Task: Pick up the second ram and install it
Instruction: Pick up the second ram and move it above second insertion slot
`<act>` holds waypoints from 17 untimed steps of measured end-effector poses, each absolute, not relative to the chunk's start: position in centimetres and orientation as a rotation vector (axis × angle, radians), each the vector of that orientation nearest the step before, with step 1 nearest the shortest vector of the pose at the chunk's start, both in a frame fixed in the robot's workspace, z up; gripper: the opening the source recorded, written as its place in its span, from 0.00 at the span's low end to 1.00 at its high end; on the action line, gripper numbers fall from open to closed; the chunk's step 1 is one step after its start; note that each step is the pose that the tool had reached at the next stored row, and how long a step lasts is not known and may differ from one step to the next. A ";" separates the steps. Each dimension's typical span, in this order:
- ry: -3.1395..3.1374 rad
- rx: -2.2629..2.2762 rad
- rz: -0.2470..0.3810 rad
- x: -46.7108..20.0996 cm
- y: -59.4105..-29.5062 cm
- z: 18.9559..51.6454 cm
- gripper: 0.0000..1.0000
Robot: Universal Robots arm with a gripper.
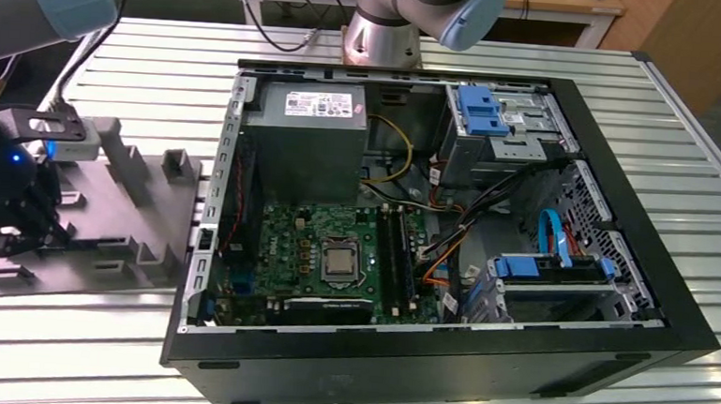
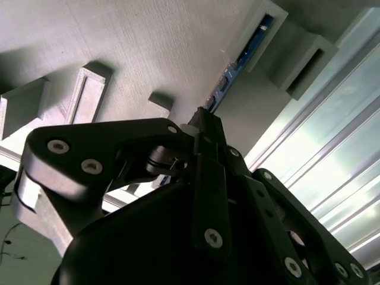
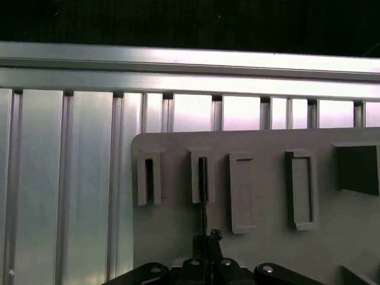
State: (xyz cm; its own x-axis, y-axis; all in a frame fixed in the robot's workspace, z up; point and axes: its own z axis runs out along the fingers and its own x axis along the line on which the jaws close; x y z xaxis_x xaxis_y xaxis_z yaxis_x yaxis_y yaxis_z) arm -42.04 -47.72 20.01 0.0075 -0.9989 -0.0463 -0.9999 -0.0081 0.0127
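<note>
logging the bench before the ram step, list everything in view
ribbed aluminium table: 1, silver, under everything
open black metal computer case: 1, black, mid-table
green motherboard: 1, green, inside the case
grey metal power-supply box: 1, grey, inside the case
grey moulded fixture tray: 1, grey, on the table, exterior view's left of the case
dark blue flat memory stick: 1, dark blue, on edge in a tray slot
robot arm: 1, grey and blue, base beyond the case
claw: 1, black, shut on the memory stick
</note>
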 end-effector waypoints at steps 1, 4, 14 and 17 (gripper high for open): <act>2.211 -2.197 0.065 -42.0 -47.7 20.0 0.11; 2.254 -2.152 0.064 -42.0 -47.7 20.0 0.11; 2.307 -2.094 0.063 -42.0 -47.7 19.9 0.11; 2.308 -2.093 0.063 -42.0 -47.7 19.9 0.11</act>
State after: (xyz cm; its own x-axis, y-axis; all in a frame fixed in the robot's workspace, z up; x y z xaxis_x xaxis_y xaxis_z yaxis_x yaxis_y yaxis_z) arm -42.04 -47.71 19.93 -0.0977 -0.9942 -0.0460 -0.9952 0.0972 0.0125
